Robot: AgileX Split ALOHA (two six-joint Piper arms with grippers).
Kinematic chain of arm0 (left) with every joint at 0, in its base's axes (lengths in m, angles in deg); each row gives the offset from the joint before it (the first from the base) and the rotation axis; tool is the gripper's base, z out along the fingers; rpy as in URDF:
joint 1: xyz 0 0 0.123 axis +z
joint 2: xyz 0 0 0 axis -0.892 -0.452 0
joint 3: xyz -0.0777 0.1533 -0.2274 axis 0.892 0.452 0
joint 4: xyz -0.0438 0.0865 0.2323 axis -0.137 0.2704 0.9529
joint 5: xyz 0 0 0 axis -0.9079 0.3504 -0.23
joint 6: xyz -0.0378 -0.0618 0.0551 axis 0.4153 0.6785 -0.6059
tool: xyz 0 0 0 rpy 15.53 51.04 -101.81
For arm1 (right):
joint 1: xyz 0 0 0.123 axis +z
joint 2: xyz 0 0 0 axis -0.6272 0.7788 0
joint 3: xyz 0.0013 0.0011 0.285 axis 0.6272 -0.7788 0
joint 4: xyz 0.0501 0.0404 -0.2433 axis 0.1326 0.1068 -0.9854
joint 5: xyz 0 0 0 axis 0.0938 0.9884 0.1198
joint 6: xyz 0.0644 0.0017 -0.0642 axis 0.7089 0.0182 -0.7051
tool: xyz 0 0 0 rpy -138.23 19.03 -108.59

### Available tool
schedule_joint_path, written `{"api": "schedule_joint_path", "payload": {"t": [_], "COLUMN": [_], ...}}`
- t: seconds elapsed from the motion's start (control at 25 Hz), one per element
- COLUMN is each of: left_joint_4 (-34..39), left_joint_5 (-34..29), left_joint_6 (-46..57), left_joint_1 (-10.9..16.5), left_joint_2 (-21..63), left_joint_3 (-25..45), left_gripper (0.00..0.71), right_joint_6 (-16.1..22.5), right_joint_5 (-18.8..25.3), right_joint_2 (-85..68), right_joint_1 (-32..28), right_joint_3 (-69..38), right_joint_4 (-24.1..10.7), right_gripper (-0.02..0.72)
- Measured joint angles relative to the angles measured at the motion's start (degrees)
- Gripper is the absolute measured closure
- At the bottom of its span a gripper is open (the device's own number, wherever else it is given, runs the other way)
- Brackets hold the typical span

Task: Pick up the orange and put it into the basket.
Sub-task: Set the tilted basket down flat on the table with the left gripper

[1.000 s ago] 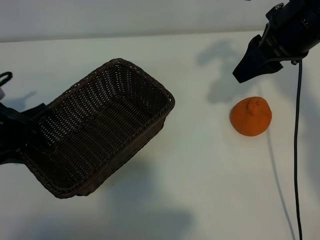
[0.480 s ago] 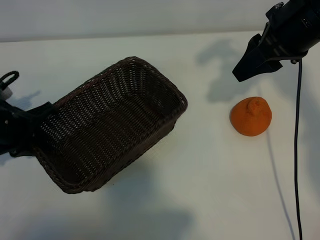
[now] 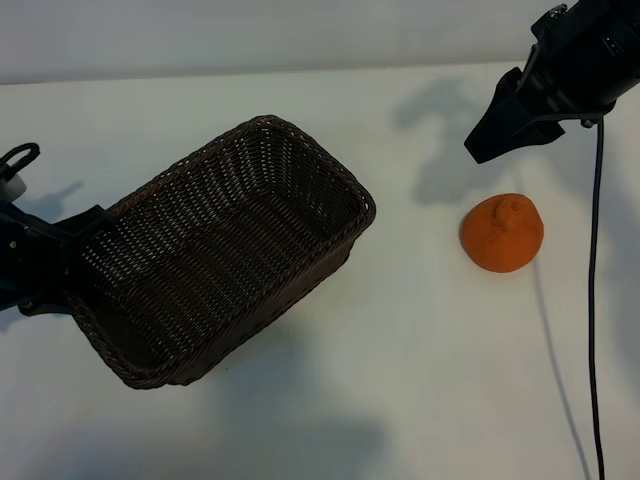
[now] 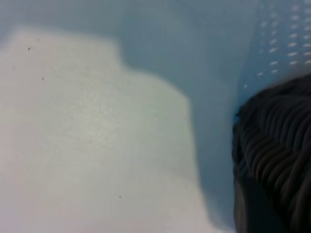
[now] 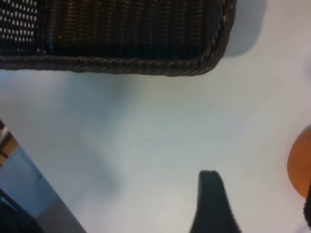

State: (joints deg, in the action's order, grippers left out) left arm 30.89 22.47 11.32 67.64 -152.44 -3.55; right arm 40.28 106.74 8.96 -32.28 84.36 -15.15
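Observation:
The dark brown woven basket [image 3: 320, 162] rests on the white table, casting a shadow beside it. My left gripper [image 3: 72, 262] is shut on its left end wall, and the left wrist view shows only a piece of the braided basket rim [image 4: 277, 145]. The orange [image 3: 502, 235] lies on the table to the right of the basket, apart from it. My right gripper [image 3: 492, 138] hovers open above and behind the orange, touching nothing. In the right wrist view the orange [image 5: 300, 162] sits at the picture's edge beside my right gripper [image 5: 260, 208], with the basket rim [image 5: 121, 65] farther off.
A black cable [image 3: 592, 300] runs down the table's right side, past the orange. Bare white table [image 3: 420, 350] lies between the basket and the orange and along the front. A wall borders the back of the table.
The left gripper closed on the basket, which shifted a little to the right. The orange and the right arm have not moved.

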Motion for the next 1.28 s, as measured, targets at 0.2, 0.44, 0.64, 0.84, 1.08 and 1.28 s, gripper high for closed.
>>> {"api": "schedule_joint_path", "payload": {"t": [0.2, 0.44, 0.64, 0.84, 1.08, 1.28], "left_joint_4": [0.58, 1.96, 3.23, 3.24, 3.19, 0.59], "left_joint_5": [-4.82, -11.86, -17.52, -21.17, -24.46, -25.19], "left_joint_6": [-2.04, -3.63, -5.68, -7.91, -11.83, -17.82], "left_joint_1": [0.0, 0.0, 0.0, 0.0, 0.0, 0.0], "left_joint_2": [0.0, 0.0, 0.0, 0.0, 0.0, -0.01], "left_joint_3": [-4.02, -10.99, -17.87, -23.97, -27.13, -28.02], "left_gripper": [0.521, 0.531, 0.531, 0.531, 0.532, 0.532], "right_joint_6": [0.0, 0.0, 0.0, 0.0, 0.0, 0.0], "right_joint_5": [0.0, 0.0, 0.0, 0.0, 0.0, 0.0], "right_joint_2": [0.0, 0.0, 0.0, 0.0, 0.0, 0.0], "right_joint_1": [0.0, 0.0, 0.0, 0.0, 0.0, 0.0], "right_joint_3": [0.0, 0.0, 0.0, 0.0, 0.0, 0.0], "right_joint_4": [0.0, 0.0, 0.0, 0.0, 0.0, 0.0], "right_gripper": [0.258, 0.258, 0.258, 0.258, 0.258, 0.258]}}
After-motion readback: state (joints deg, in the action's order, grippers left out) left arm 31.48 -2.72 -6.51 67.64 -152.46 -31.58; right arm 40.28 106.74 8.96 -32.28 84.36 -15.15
